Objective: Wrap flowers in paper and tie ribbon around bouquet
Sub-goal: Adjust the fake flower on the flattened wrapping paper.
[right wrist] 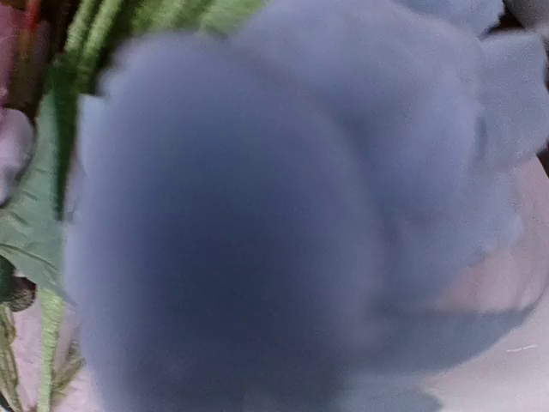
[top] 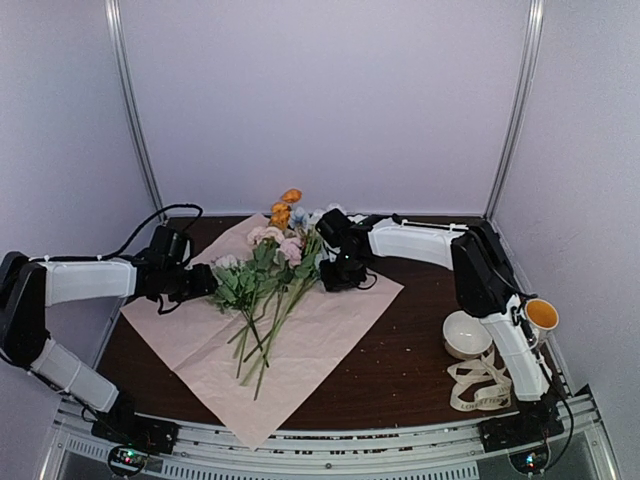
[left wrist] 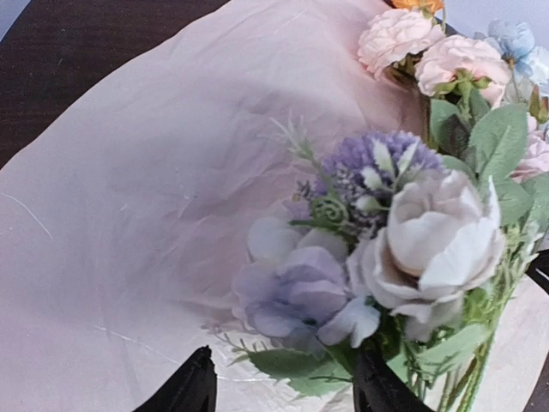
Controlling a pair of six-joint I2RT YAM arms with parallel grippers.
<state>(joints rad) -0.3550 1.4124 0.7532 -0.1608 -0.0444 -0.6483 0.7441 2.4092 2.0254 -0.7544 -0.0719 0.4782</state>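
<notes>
The flowers (top: 280,265) lie as a loose bouquet on the flat pink paper (top: 330,330), blooms toward the back and stems toward the front. My left gripper (top: 207,283) is at the bunch's left side. In the left wrist view it (left wrist: 283,390) is open, with a green leaf between its fingers and lilac and white blooms (left wrist: 429,232) just ahead over the paper (left wrist: 129,215). My right gripper (top: 338,268) presses against the bunch's right side. A blurred blue bloom (right wrist: 240,215) fills the right wrist view and hides its fingers. The ribbon (top: 482,385) lies coiled at the front right.
A white bowl (top: 467,333) and an orange-lined cup (top: 541,314) stand beside the right arm, just behind the ribbon. Dark table (top: 420,360) shows around the sheet. White walls close in the back and both sides.
</notes>
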